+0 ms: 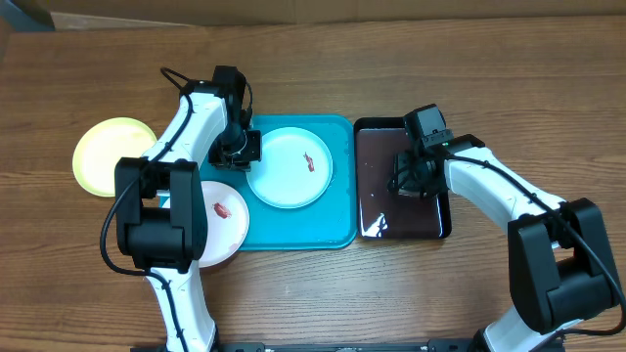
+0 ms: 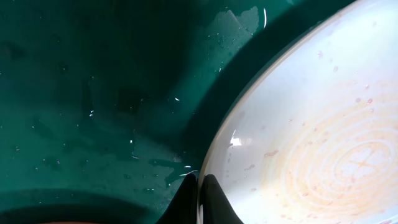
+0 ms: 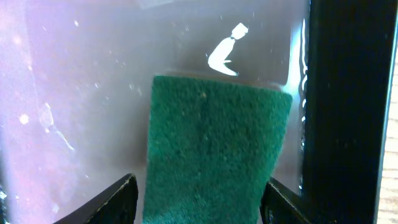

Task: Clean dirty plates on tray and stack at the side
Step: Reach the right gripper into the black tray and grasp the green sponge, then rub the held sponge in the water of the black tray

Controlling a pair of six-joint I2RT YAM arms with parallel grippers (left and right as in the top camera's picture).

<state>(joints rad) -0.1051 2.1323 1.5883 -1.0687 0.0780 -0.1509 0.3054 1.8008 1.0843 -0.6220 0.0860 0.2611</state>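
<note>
The turquoise tray [image 1: 337, 210] holds a pale blue plate [image 1: 290, 171] with a small red smear. My left gripper [image 1: 245, 149] is shut on this plate's left rim. In the left wrist view the fingers [image 2: 200, 190] pinch the rim of the plate [image 2: 311, 137] over the tray floor [image 2: 93, 93]. A white plate [image 1: 223, 230] with a red smear lies at the tray's front left corner. A yellow-green plate [image 1: 110, 156] lies on the bare wood at the left. My right gripper [image 1: 411, 184] is open, with its fingers [image 3: 202, 202] on either side of the green sponge [image 3: 214, 137].
The glossy black tray [image 1: 377, 210] stands right of the turquoise tray, touching it. It is wet and holds the sponge. Its dark rim [image 3: 342, 93] runs just right of my right fingers. Brown wood tabletop [image 1: 509, 78] surrounds both trays.
</note>
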